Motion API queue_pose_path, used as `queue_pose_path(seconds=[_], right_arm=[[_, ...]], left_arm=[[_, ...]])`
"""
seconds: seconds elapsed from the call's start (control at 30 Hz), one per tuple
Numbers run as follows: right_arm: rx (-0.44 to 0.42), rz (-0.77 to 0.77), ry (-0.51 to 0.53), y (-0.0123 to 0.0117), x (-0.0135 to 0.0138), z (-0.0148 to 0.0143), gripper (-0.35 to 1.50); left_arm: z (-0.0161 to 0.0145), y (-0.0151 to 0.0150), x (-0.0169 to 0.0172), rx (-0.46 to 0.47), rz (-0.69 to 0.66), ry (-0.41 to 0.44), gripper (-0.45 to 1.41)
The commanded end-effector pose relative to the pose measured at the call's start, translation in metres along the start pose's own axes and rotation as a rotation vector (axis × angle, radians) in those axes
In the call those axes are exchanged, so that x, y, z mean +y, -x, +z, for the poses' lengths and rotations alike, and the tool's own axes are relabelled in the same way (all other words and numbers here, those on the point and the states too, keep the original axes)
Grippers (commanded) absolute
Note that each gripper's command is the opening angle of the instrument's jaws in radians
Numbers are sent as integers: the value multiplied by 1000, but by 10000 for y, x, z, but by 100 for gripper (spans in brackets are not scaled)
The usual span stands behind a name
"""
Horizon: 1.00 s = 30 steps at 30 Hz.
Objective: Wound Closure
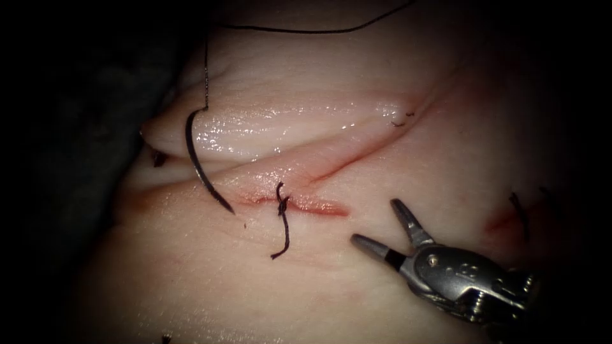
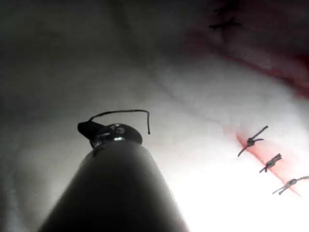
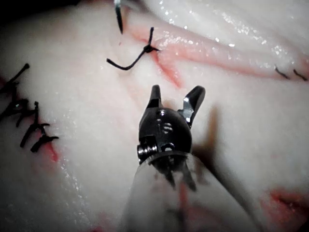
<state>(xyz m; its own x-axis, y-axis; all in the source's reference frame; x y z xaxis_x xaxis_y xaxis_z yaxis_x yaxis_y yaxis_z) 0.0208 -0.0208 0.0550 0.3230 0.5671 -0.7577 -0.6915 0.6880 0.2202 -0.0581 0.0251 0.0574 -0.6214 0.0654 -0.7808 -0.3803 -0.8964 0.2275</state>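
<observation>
1. While the needle [image 1: 203, 164] hangs from its thread, we hold nothing with the right tool [image 1: 377, 224]; its jaws are wide apart, just right of the cut [image 1: 299, 205].
2. The needle hangs at the left end of the cut. Its sharp tip touches the tissue by the red line, and we cannot tell if it goes in. Its back end sits higher up, where the thread [image 1: 287, 29] joins it and runs away up and across.
3. One knot [image 1: 281, 205] sits across the cut already, with a short tail [image 1: 284, 239] hanging down from it.
4. From the left wrist view we see the left tool [image 2: 110, 133] from behind, with a short bit of thread [image 2: 126, 113] curving off its tip. We cannot tell if its jaws are apart or together.
5. More knots [image 2: 270, 162] sit in a row on another cut near the left tool.
6. We think a good grab would take the needle well back on its curve, away from the tip, and hold it square so it does not twist.
7. We should keep clear of the knot and its tail, so we do not snag them.
</observation>
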Motion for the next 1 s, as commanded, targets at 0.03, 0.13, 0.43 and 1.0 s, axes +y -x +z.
queue_pose_path(seconds=[0.03,0.13,0.43,1.0], right_arm=[[-4,-2,-8,5,-13,8,95],[-1,-2,-13,5,-15,10,98],[2,-4,-23,6,-23,14,100],[-10,-9,-60,4,-40,16,93]], left_arm=[[15,0,2,9,-7,0,-45],[32,8,7,-24,-50,-23,-45],[14,36,-1,-78,-220,54,128],[-72,66,-1,-190,-120,235,138]])
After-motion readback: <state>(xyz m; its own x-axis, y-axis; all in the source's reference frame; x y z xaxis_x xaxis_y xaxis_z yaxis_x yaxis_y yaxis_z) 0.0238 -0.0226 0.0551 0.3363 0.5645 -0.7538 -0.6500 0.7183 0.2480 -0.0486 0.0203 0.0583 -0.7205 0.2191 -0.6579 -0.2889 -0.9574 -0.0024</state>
